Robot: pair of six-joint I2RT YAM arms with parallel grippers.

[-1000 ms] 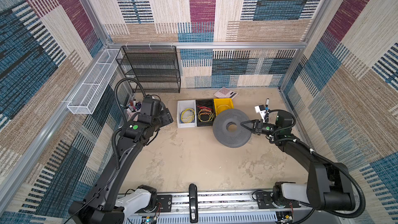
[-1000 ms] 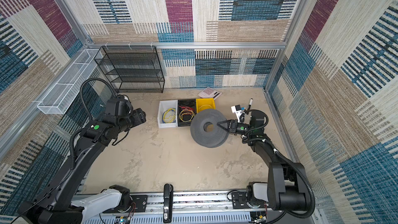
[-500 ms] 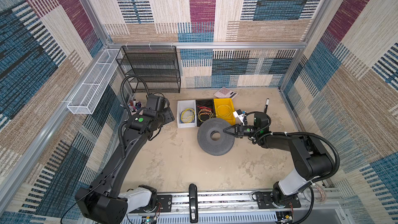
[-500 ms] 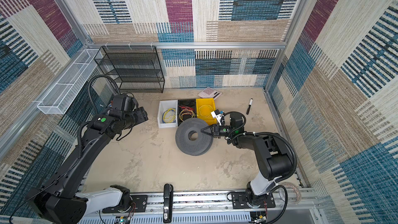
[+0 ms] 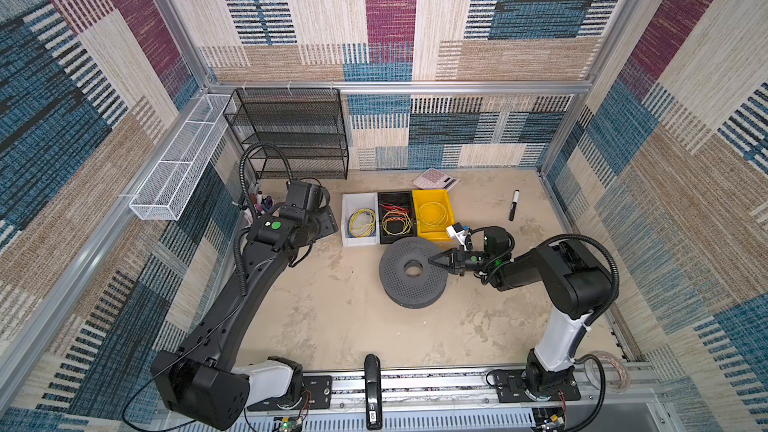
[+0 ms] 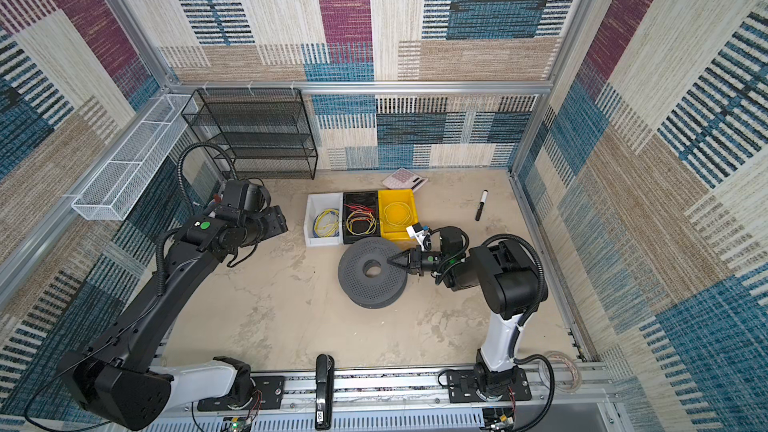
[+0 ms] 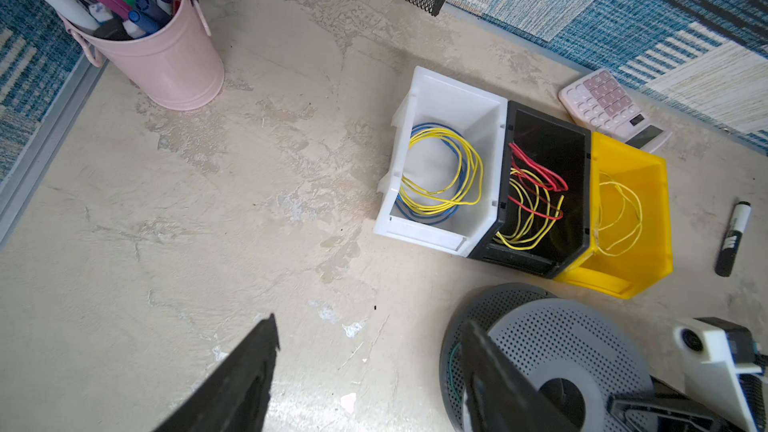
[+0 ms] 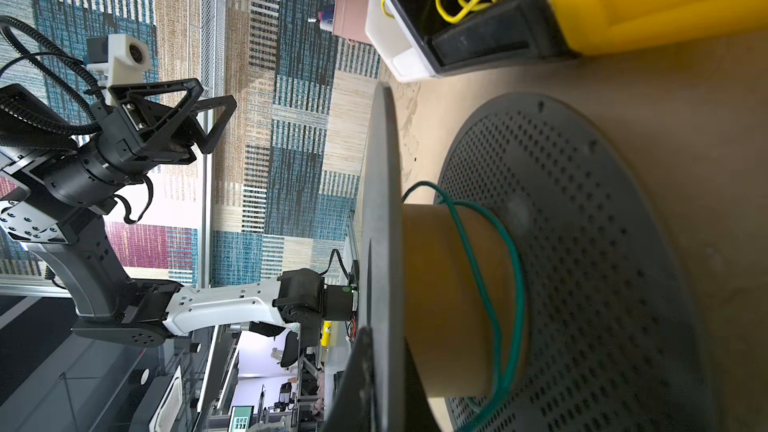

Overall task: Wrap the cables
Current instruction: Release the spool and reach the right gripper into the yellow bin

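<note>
Currently: yellow wire in its bin, R arm clamped on the spool

Yellow wire (image 5: pixel 433 214) lies as a loose, thin loop inside the yellow bin (image 7: pixel 623 280). That bin is the right-hand one of 3 set side by side toward the back of the counter (image 5: pixel 332 317). It shows in both top views & in the L wrist view. The black bin (image 7: pixel 536 261) in the middle holds a red-and-yellow bundle (image 7: pixel 534 201). The white bin (image 7: pixel 419 230) on the left holds a yellow-and-blue coil (image 7: pixel 440 172).

Grey spool (image 5: pixel 411 274) sits on the counter just in front of the black & yellow bins. The R wrist view shows a narrow strip of bare counter btwn spool and bins. R end effector (image 5: pixel 430 261) reaches in from the right over the spool's top flange, jaws clenched on that flange, tips close to the centre hole. In the R wrist view the flange runs edge-on, w/ the brown hub (image 8: pixel 440 284) beside it. A thin green wire (image 8: pixel 519 284) is looped slackly round the hub.

L end effector (image 5: pixel 326 222) hangs above the counter just left of the white bin, well apart from the spool. Its jaws are spread w/ nothing btwn them. In the L wrist view both fingers (image 7: pixel 249 367) frame bare counter.

Misc: a black marker (image 5: pixel 514 204) lies on the counter right of the bins. A pink calculator (image 5: pixel 434 178) lies behind the yellow bin by the back wall. A pink bucket (image 7: pixel 174 60) full of pens stands in the back-left corner, next to a black mesh shelf (image 5: pixel 291 135)
</note>
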